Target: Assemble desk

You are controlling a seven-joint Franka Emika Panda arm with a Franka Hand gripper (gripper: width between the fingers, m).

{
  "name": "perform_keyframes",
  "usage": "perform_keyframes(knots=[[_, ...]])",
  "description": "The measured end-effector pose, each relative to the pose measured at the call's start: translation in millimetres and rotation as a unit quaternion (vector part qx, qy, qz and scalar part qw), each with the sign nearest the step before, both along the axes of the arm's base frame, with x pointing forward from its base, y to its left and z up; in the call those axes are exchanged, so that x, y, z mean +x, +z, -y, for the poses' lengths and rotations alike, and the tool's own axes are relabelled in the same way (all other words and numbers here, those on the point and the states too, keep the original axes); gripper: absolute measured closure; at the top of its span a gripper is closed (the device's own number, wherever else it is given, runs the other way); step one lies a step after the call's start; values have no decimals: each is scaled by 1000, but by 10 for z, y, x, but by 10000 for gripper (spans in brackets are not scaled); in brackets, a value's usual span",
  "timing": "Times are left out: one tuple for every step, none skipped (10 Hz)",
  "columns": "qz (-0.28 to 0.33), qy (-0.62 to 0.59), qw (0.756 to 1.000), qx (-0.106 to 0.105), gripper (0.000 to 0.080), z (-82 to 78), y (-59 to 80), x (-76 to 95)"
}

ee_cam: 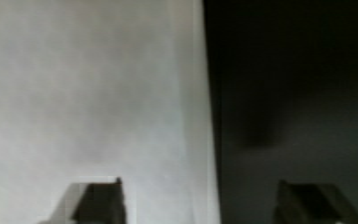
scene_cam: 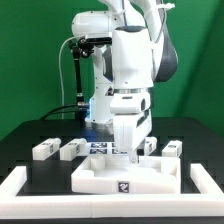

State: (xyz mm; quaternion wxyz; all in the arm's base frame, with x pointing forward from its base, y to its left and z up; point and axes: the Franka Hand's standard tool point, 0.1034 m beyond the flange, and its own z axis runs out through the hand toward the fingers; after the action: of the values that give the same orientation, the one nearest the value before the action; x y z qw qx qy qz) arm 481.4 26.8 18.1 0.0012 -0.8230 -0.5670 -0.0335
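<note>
The desk slab point(scene_cam: 125, 177) is a white rectangular plate with a raised rim and a marker on its front side, lying at the front middle of the black table. My gripper point(scene_cam: 129, 152) hangs straight down over the slab's far edge. In the wrist view the slab point(ee_cam: 87, 90) fills one half and the black table point(ee_cam: 300, 80) the other. My gripper point(ee_cam: 204, 205) is open, with one finger point(ee_cam: 101, 202) over the slab and the other finger point(ee_cam: 311, 202) over the table. It holds nothing. Several white legs lie behind the slab: two on the exterior view's left point(scene_cam: 45, 150) point(scene_cam: 71, 150) and two on its right point(scene_cam: 150, 147) point(scene_cam: 173, 150).
The marker board point(scene_cam: 100, 147) lies flat behind the slab, between the legs. A white frame point(scene_cam: 20, 183) borders the table at the front and sides. The arm's body stands over the table's middle.
</note>
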Motion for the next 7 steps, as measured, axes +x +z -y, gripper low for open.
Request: perform_keyframes(knots=[[0, 0, 1000, 0, 534, 0, -2, -1], [0, 0, 1000, 0, 534, 0, -2, -2], [0, 0, 1000, 0, 703, -2, -3, -2], [0, -1, 1000, 0, 703, 2, -3, -2], [0, -1, 1000, 0, 744, 5, -3, -2], [0, -2, 1000, 0, 744, 6, -3, -2], [0, -2, 1000, 0, 744, 6, -3, -2]])
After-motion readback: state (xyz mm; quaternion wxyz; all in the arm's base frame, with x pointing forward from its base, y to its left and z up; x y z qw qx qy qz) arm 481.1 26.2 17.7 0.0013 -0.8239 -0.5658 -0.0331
